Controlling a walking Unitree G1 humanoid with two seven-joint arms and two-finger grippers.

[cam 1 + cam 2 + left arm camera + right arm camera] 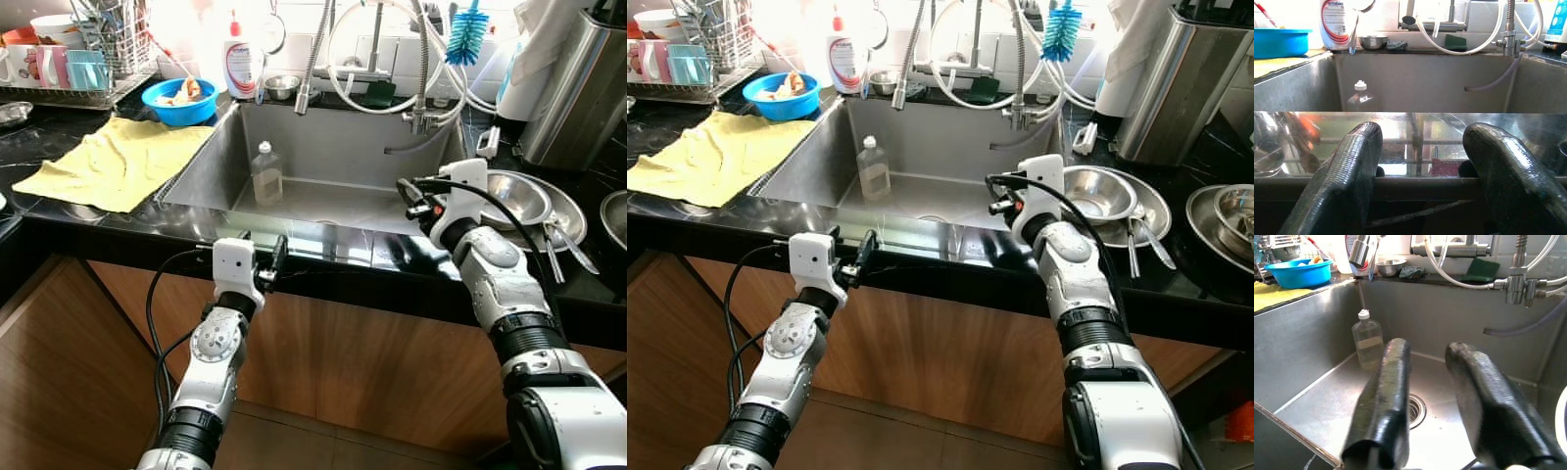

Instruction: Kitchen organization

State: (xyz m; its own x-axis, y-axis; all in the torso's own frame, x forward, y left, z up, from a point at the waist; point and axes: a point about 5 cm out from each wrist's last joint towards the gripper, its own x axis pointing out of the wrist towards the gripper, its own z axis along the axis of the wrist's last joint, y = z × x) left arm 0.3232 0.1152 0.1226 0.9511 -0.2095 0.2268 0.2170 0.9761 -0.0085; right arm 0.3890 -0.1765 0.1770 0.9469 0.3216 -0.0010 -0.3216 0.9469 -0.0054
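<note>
Countertop [59,132] of black stone is seen at the far left, with a yellow cloth [118,162] spread on it and a blue bowl [180,101] behind. The left gripper [265,264] is held at the front edge of the steel sink [196,176], fingers parted and empty. A clear bottle [266,173] stands upright inside the sink by the back wall. The right gripper [411,196] is held over the sink's right side, fingers apart, nothing gripped. Steel bowls [519,196] are stacked on the counter to the right
</note>
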